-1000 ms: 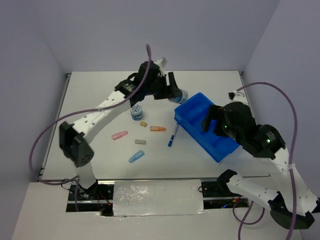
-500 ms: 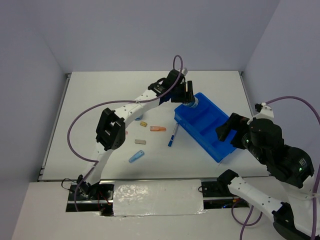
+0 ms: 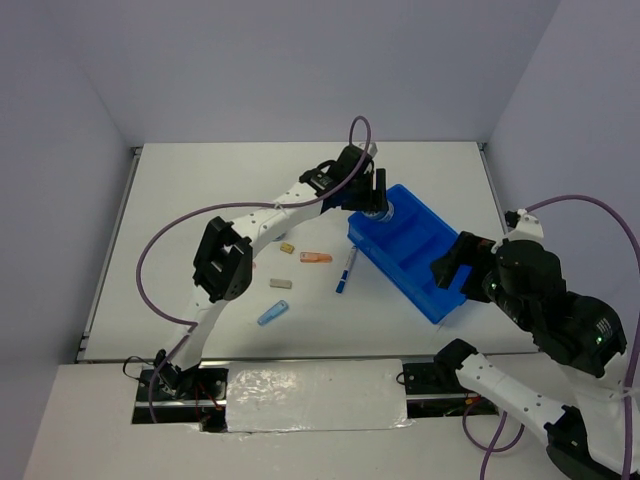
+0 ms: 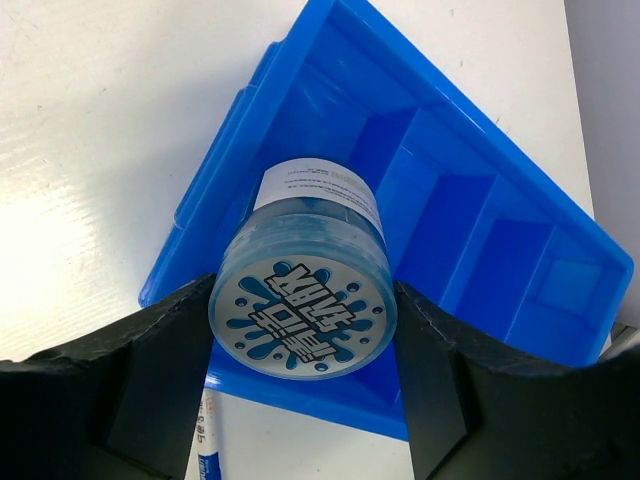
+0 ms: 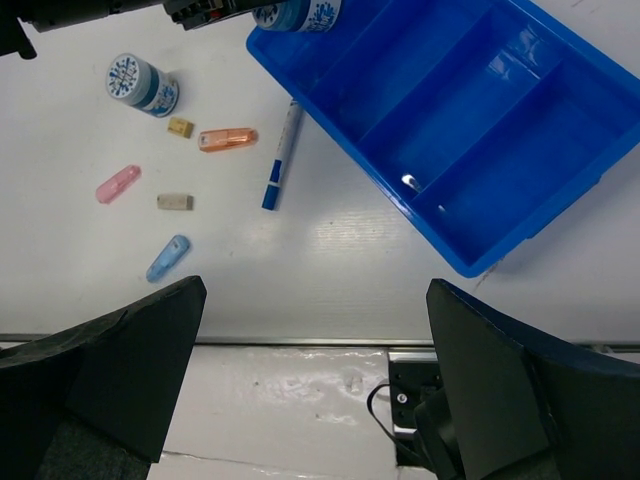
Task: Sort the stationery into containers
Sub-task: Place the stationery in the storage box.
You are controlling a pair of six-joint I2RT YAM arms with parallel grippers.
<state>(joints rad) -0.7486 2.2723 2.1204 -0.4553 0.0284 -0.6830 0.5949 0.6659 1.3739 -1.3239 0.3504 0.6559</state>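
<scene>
Top: we're gripping a lidded jar in the left gripper point(image 3: 372, 200), hanging it over the far-left end of the tray point(image 3: 400, 285). The right gripper point(image 3: 452, 268) is hovering over the tray's near-right end. The pen point(image 3: 346, 268) is lying on the surface point(image 3: 200, 200) just beside the tray. The orange piece point(image 3: 316, 257), tan block point(image 3: 287, 247), grey block point(image 3: 281, 283) and light-blue piece point(image 3: 272, 313) are lying left of it.

Left wrist: both fingers are pressing the jar's sides, patterned top facing the camera, tray's end compartment below. We can't tell if the jar is touching the tray.

Right wrist: the fingers are standing wide apart, gripping nothing. We're seeing the second jar point(image 5: 142, 84) upright near the tan block, and the pink piece point(image 5: 118, 184) left of the grey block.
</scene>
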